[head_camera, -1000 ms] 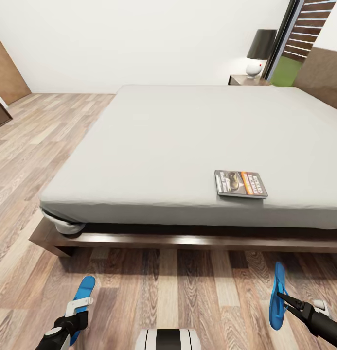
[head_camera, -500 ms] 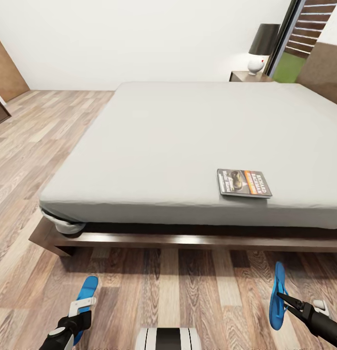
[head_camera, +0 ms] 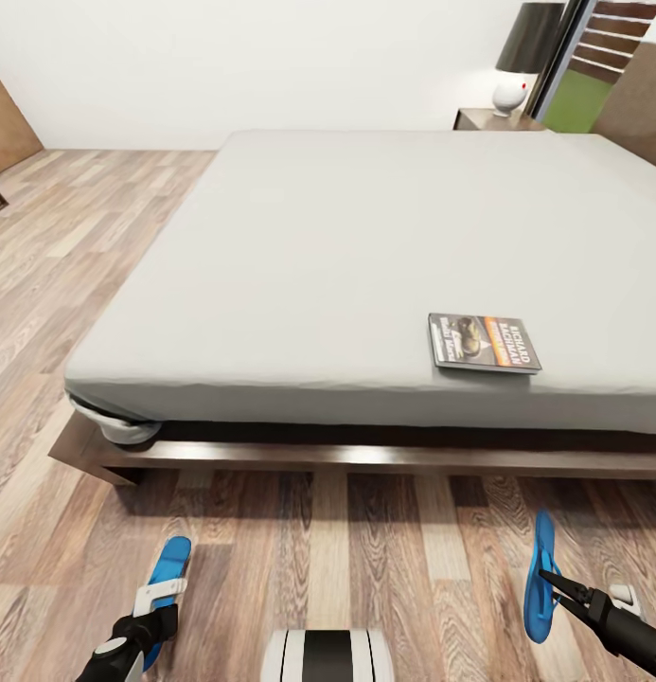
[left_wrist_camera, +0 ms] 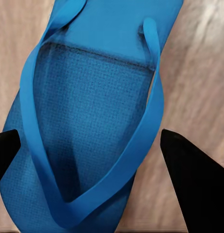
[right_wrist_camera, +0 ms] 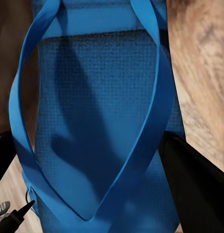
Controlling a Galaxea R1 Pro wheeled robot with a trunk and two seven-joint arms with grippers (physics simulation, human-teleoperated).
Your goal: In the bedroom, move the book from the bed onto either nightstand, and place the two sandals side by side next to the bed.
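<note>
**A sandal in each gripper, book waiting on the bed**

The left gripper (head_camera: 150,618) is clamped on one blue sandal (head_camera: 165,587); in the left wrist view its dark fingers (left_wrist_camera: 194,187) flank the sole (left_wrist_camera: 88,121). The right gripper (head_camera: 555,583) pinches the other sandal (head_camera: 539,578), held on edge above the floor (head_camera: 346,559). Carrying both at once likely lets them be set down as a pair.

Ahead of both grippers lies the bed (head_camera: 365,256). The book (head_camera: 484,343) rests flat near its closest edge, nearer the right gripper. Far beyond it a nightstand (head_camera: 493,119) carries a lamp (head_camera: 522,57). No containers are in sight.
</note>
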